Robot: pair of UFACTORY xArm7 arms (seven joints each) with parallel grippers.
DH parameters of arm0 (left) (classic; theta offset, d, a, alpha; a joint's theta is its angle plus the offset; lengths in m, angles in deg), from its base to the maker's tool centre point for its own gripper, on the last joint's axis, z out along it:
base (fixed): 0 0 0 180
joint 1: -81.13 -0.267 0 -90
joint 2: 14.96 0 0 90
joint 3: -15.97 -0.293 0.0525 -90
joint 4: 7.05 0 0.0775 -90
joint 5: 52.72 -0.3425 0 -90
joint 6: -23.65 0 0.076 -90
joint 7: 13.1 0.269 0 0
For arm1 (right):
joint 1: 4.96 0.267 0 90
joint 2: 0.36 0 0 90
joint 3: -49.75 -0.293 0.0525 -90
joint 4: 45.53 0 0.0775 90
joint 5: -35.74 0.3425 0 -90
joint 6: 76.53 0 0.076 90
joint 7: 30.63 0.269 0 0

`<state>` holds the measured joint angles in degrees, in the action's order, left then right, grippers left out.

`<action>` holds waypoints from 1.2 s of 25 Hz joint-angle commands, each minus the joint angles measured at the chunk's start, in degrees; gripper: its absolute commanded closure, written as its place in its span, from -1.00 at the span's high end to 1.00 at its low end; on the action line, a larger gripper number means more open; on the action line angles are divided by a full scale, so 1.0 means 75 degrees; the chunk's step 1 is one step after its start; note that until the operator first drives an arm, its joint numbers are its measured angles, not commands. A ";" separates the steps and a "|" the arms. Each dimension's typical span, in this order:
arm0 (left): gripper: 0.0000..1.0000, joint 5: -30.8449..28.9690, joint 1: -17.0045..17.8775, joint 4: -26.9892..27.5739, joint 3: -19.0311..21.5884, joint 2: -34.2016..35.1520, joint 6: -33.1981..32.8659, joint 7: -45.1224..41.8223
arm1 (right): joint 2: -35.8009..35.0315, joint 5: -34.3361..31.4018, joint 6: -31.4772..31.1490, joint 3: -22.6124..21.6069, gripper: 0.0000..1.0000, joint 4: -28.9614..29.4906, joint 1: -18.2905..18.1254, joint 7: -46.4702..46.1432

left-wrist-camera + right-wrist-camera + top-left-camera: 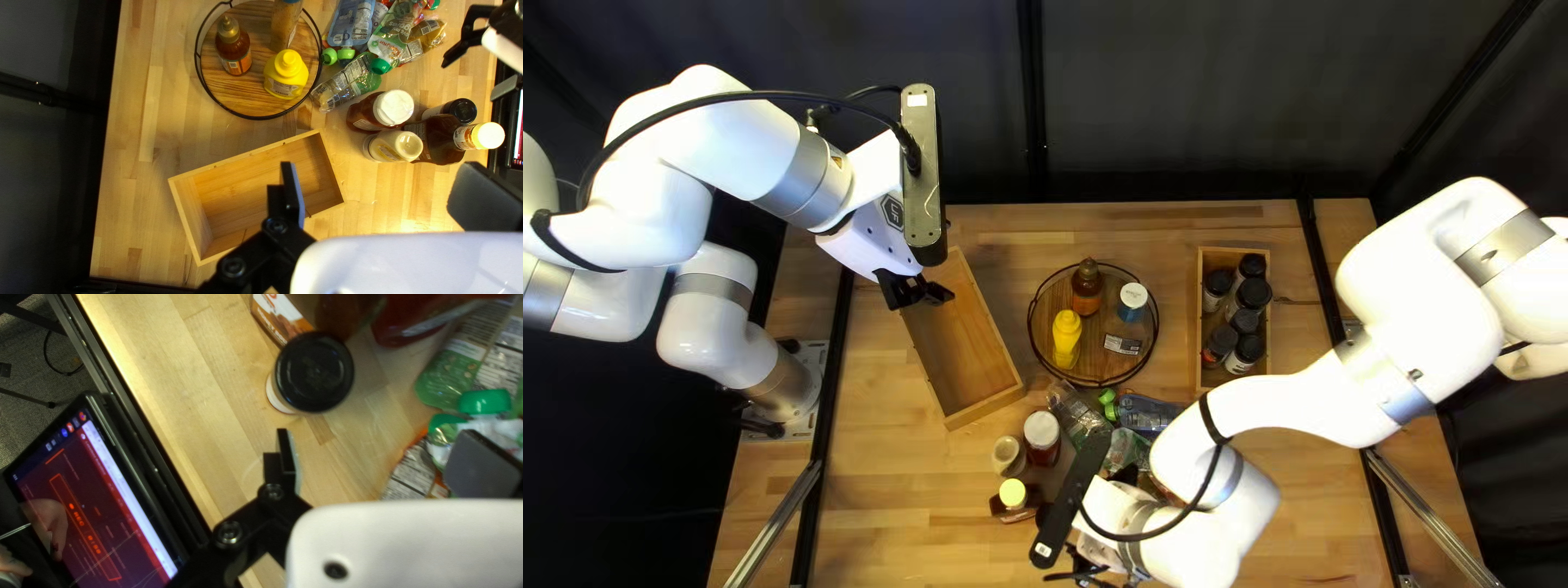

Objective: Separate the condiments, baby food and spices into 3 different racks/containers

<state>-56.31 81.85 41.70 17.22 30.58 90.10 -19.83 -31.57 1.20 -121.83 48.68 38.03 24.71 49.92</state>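
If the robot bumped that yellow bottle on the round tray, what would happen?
The yellow bottle might tip if pushed high, since it stands upright. Once down, its rounded body might roll, though the wire rim of the round tray could catch it.

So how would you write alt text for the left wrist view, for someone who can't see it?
My open left gripper hangs over a wooden box. Nearby are food pouches, loose bottles and a round tray bearing a yellow bottle.
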 commanded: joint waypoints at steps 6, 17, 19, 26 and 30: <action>1.00 0.0000 0.0000 0.0000 0.0000 0.0000 0.0000 0.0000 | -0.0473 0.0329 0.0133 -0.0143 1.00 0.0508 -0.0354 -0.0554; 1.00 0.0000 0.0000 0.0000 0.0000 0.0000 0.0000 0.0000 | -0.0560 0.0539 0.0288 -0.0322 -0.98 0.0625 -0.0632 -0.1090; 1.00 0.0000 0.0000 0.0000 0.0000 0.0000 0.0000 0.0000 | -0.0505 0.0539 0.0288 -0.0336 -0.98 0.0563 -0.0636 -0.1120; 1.00 0.0000 0.0000 0.0000 0.0000 0.0000 0.0000 0.0000 | 0.0311 0.0503 -0.0070 -0.0376 -0.92 -0.0159 -0.0479 -0.0968; 1.00 0.0000 0.0000 0.0000 0.0000 0.0000 0.0000 0.0000 | 0.1255 0.0594 -0.0292 -0.0467 -0.90 -0.0909 -0.0441 -0.0920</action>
<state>-56.31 81.85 41.70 17.22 30.58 90.10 -19.83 -26.32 5.16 -122.82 45.63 34.52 21.16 42.81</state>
